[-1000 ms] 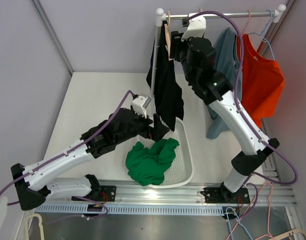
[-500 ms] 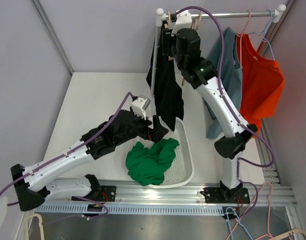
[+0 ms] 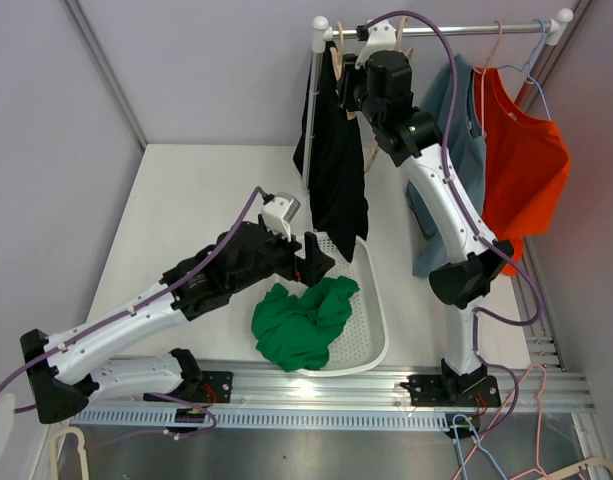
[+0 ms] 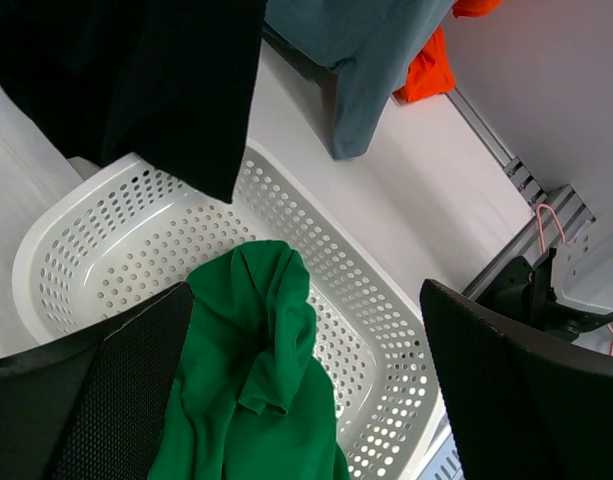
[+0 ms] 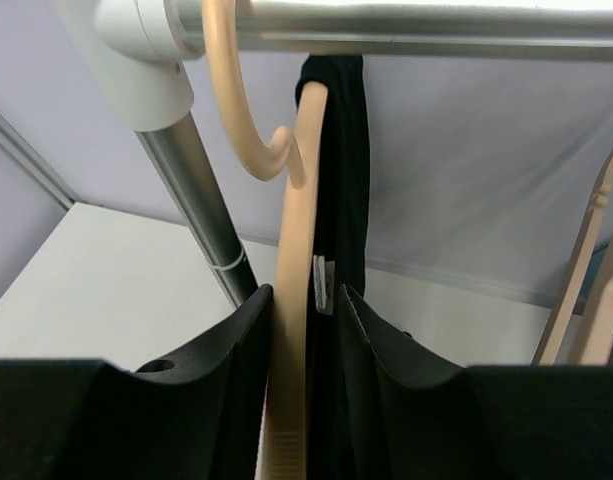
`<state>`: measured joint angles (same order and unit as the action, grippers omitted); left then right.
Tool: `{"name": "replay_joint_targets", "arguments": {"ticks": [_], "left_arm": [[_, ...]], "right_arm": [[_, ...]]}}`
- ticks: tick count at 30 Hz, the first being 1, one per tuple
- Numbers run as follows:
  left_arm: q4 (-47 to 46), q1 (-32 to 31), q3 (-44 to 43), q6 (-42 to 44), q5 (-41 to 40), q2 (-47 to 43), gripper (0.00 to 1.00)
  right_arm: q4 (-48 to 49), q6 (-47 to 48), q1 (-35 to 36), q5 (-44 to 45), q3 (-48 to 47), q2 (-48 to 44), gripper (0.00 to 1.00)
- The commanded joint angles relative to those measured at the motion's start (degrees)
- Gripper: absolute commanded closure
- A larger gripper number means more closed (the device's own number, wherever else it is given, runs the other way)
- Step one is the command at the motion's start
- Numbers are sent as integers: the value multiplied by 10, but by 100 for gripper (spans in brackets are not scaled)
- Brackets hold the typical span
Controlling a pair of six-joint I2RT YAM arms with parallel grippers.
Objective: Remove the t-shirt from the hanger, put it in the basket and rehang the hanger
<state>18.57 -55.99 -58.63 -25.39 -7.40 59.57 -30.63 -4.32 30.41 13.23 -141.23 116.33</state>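
A black t-shirt [image 3: 338, 175] hangs on a beige hanger [image 3: 336, 62] at the left end of the rail [image 3: 456, 30]. My right gripper [image 3: 348, 92] is up at the hanger's neck. In the right wrist view its fingers [image 5: 226, 350] are closed in on the hanger [image 5: 291, 330] and the black shirt's collar [image 5: 346, 200], pinching both just below the hook. My left gripper [image 3: 311, 258] is open and empty, well above the basket, higher than the black shirt's hem [image 4: 136, 80].
A white perforated basket [image 3: 378, 310] holds a green shirt [image 3: 306, 320], which also shows in the left wrist view [image 4: 256, 380]. A grey-blue shirt [image 3: 451, 120] and an orange shirt [image 3: 521, 150] hang further right. The rack's upright pole [image 5: 191, 200] stands beside the hanger.
My right arm has swung its elbow inward to the left while its gripper closed in on the hanger's neck. The left arm has hardly moved.
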Motion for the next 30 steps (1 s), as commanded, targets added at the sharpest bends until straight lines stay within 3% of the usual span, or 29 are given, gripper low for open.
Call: {"name": "replay_joint_targets", "arguments": {"ticks": [1, 7, 10, 11, 18, 22, 30], "left_arm": [[-13, -3, 9, 10, -11, -10, 1], [-14, -3, 11, 13, -12, -8, 0], [-15, -3, 9, 15, -14, -7, 0], [-15, -3, 9, 16, -15, -7, 1], [-13, -3, 4, 25, -10, -3, 0], [-14, -3, 0, 24, -5, 4, 1], [-49, -4, 12, 51, 5, -16, 0]], "right_arm": [[2, -20, -7, -42, -24, 14, 63], [0, -21, -11, -50, -30, 18, 61], [5, -15, -11, -44, -31, 19, 98], [9, -13, -11, -36, -29, 17, 100], [17, 12, -7, -14, -112, 8, 100], [23, 15, -4, 9, -75, -37, 100], [-87, -50, 33, 201, -6, -120, 100]]}}
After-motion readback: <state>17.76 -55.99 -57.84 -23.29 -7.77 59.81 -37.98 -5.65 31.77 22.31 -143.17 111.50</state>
